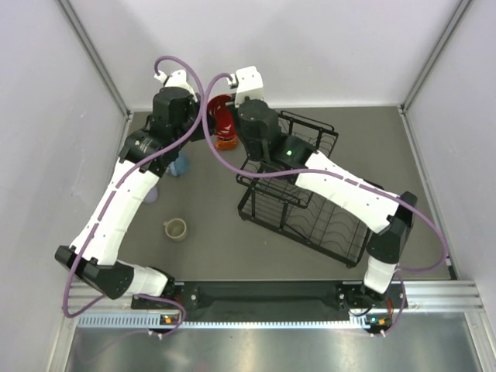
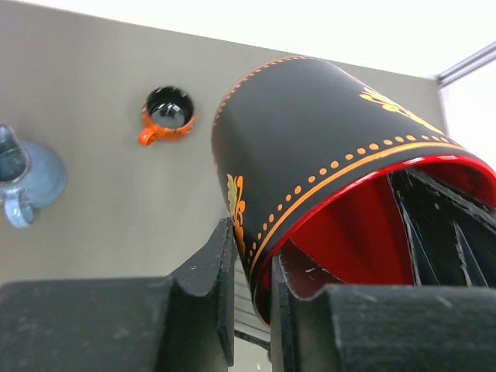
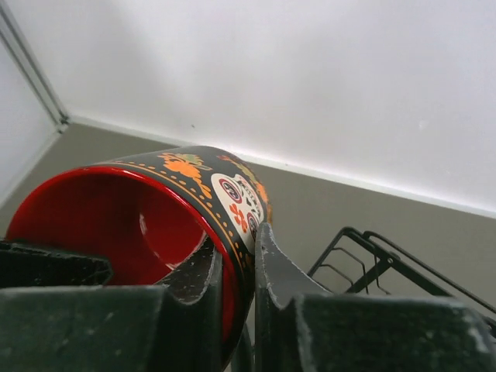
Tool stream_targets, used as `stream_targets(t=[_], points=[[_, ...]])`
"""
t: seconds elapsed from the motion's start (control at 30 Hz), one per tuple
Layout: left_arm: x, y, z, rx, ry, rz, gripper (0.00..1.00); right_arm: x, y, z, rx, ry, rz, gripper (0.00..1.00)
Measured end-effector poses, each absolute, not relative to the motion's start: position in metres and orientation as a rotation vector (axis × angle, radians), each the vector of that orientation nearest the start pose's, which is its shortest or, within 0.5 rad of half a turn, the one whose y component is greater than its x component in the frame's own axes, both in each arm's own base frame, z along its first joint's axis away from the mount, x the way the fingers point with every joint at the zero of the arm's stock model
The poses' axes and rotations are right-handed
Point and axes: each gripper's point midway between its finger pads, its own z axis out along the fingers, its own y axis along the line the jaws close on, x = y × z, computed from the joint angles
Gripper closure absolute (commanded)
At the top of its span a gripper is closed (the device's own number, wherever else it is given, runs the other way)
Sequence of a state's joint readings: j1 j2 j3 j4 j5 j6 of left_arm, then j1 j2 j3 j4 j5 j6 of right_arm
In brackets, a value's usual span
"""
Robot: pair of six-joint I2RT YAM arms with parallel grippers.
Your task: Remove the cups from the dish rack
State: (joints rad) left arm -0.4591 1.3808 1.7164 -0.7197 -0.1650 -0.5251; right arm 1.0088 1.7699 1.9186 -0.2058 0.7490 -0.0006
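The large red mug (image 1: 220, 115), black outside with an orange pattern, is held in the air at the far side, left of the black wire dish rack (image 1: 310, 203). My left gripper (image 1: 203, 124) is shut on its rim (image 2: 252, 271), one finger inside and one outside the mug (image 2: 325, 147). My right gripper (image 1: 237, 118) is shut on the opposite rim (image 3: 236, 263) of the mug (image 3: 139, 225). On the table stand the small orange cup (image 1: 226, 142) (image 2: 167, 112), the blue mug (image 1: 179, 164) (image 2: 27, 178), the beige mug (image 1: 176, 229) and a lavender tumbler (image 1: 151, 194), partly hidden by the left arm. The mint tumbler is out of view.
The rack's upper tier (image 3: 372, 256) lies just right of the held mug. White walls close in the table at the back and both sides. The rack shows no cups in the parts not hidden by the right arm.
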Motion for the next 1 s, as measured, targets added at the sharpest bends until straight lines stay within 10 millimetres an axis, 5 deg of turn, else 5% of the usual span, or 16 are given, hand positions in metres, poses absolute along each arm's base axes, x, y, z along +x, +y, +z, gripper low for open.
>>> stream_targets(t=[0.17, 0.5, 1.0], points=[[0.362, -0.172, 0.363, -0.195, 2.015, -0.492, 1.00, 0.377, 0.363, 0.395, -0.258, 1.640, 0.135, 1.00], [0.365, -0.175, 0.370, -0.187, 1.969, -0.553, 1.00, 0.383, 0.361, 0.397, -0.254, 1.642, 0.191, 1.00], [0.368, -0.172, 0.380, -0.188, 1.902, -0.570, 0.69, 0.399, 0.367, 0.399, -0.253, 1.565, 0.368, 1.00]])
